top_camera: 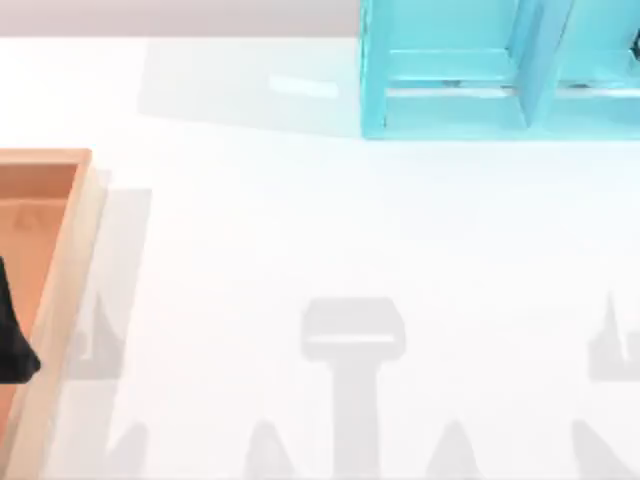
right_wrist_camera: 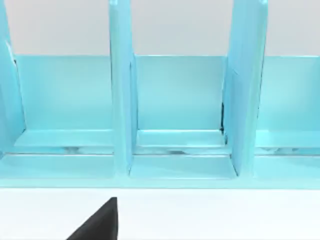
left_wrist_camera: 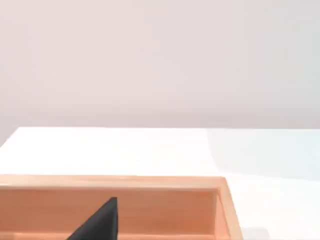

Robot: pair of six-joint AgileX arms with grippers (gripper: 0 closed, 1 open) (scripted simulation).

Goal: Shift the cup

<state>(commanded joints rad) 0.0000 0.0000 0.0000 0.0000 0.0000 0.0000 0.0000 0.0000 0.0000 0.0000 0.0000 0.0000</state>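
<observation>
White table point(top_camera: 300, 230) bears a wooden tray point(top_camera: 60, 260) left, blue rack point(top_camera: 450, 100) far right.

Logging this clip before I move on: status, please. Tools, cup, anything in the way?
Left tool finger over wooden tray, top view's left edge. Right tool finger facing blue rack, far right. Cup not sighted. White table between them.

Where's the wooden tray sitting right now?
The wooden tray sits at the table's left edge in the top view, well apart from the blue rack at the far right.
</observation>
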